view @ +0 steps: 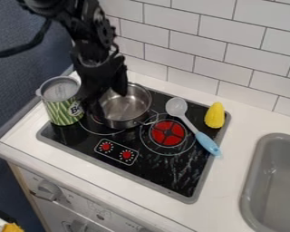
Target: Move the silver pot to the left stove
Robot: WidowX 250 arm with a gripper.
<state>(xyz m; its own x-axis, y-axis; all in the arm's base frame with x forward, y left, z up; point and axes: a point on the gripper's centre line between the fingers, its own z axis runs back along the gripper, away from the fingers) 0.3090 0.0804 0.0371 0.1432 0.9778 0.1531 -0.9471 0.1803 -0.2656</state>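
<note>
My gripper (110, 104) hangs down at the left part of the silver pot (128, 108), its two fingers spread apart, one over the pot near its back rim and the other by its left side. The pot stands upright on the black stove top (166, 174), its handle toward the right burner. Part of its left side is hidden behind the gripper. The left burner's ring (99, 132) shows below and left of the pot, partly covered by it. The right burner (168, 132) glows red.
A green and silver can (64, 102) stands close on the gripper's left. Right of the pot lie a spoon with a blue handle (206, 143) and a yellow corn (215, 115). The grey sink (256, 181) is at the right, the tiled wall (190, 34) behind.
</note>
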